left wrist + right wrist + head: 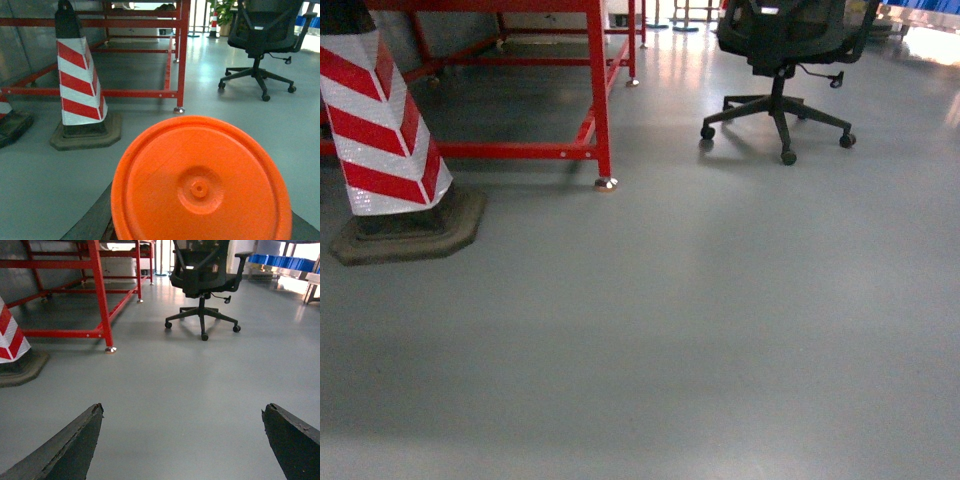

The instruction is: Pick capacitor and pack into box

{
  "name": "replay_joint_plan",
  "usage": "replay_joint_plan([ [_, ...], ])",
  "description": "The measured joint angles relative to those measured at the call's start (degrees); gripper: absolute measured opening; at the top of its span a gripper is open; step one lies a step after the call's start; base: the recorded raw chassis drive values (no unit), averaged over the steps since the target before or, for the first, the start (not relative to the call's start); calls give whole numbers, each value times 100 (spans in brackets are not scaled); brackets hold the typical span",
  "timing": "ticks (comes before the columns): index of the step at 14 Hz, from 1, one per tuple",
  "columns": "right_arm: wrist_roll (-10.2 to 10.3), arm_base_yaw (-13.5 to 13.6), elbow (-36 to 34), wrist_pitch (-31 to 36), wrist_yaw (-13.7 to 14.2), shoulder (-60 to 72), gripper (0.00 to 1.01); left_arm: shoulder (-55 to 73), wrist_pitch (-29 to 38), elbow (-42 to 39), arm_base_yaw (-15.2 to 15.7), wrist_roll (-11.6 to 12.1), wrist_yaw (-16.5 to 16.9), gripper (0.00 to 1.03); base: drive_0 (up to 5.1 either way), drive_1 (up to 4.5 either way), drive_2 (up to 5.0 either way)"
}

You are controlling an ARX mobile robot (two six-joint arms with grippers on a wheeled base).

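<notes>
— Orange plastic, filling the lower half of the left wrist view. Looks like an orange disc (200, 185), round, with a raised hub at its middle.

— Held by the left gripper (200, 234)?

— Most likely. Only dark finger edges (92, 220) peeking out from under the rim on either side; hides the tips, and any contact with them. Possibly the capacitor, but too little showing to be sure.

— And the right gripper (182, 412)?

— Spread wide. Two dark fingers (75, 445) at the bottom corners of the right wrist view, well apart, with nothing between them but bare grey floor (720, 330).

— Any sign of the box?

— Not in any of the three views.

— Around the robot, then?

— Ahead and to the left in the head view, a red-and-white striped cone (380, 130), upright on a dark base (415, 235). Just behind it, a red metal frame (600, 100) with its foot resting on the floor. Farther back on the right, a black office chair (785, 40) on castors, well apart from the frame.

— Anything else?

— Blue bins (280, 261) far back at the right of the right wrist view, beyond the chair.
</notes>
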Motion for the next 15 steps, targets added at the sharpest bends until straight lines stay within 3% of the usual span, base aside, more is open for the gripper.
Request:
replay_joint_plan([
  [15,0,0,0,-17,4,0,98,0,-11,0,0,2,4,44,-502,239,239],
])
